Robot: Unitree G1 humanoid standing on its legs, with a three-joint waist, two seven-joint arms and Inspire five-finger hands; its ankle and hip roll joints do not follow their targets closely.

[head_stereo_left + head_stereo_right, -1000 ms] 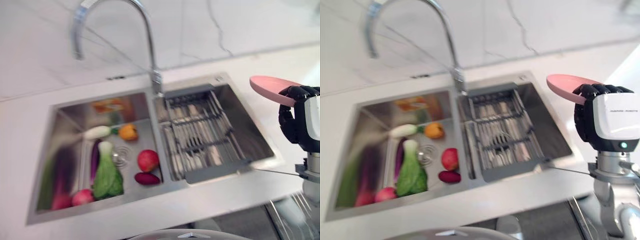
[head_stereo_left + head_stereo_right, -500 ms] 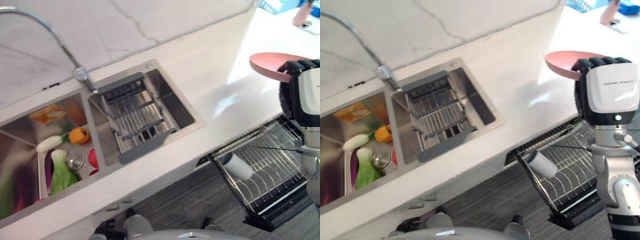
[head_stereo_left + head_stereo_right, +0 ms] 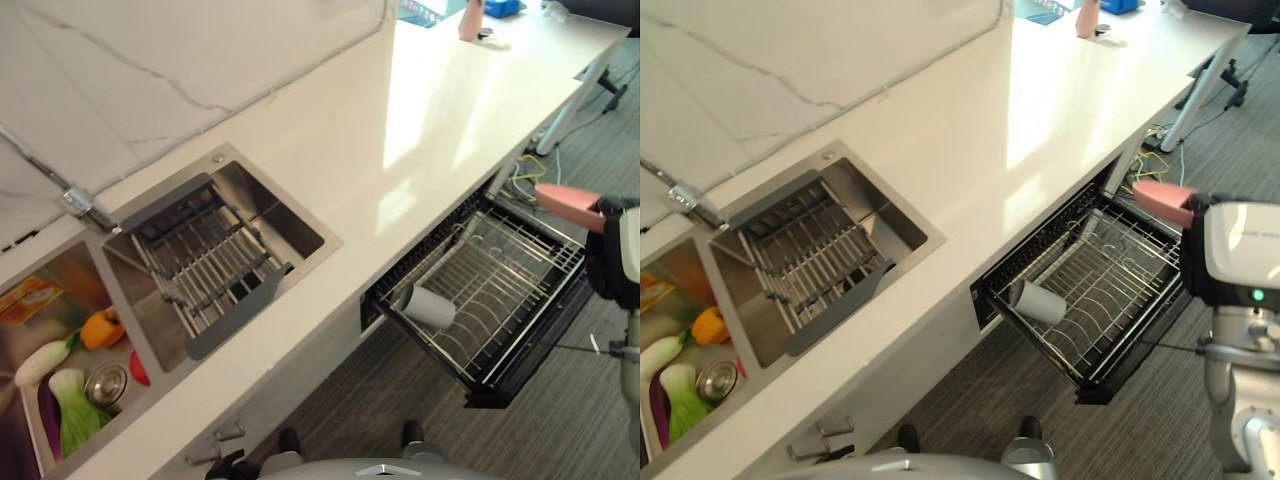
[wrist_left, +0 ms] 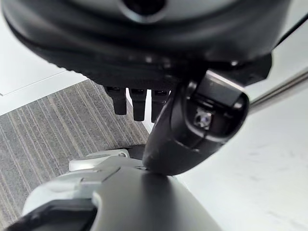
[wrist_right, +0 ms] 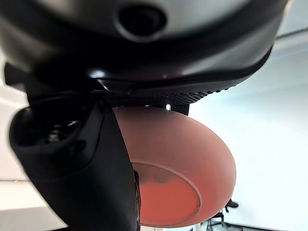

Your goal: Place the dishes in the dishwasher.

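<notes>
Above the rack: right hand (image 3: 1238,262) grips pink plate (image 3: 1162,199) by its rim.
Rack (image 3: 1095,290): pulled out below the surface (image 3: 970,140), white cup (image 3: 1036,302) inside.
Left hand (image 4: 144,98): fingers relaxed, empty.
Advice: lower the plate on edge between free tines, away from the cup.

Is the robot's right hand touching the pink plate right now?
Touching. In the right wrist view the right hand has its thumb across the pink plate, pinching it against the fingers above.

One pink plate (image 3: 1162,199), one white cup (image 3: 1038,302)
</notes>
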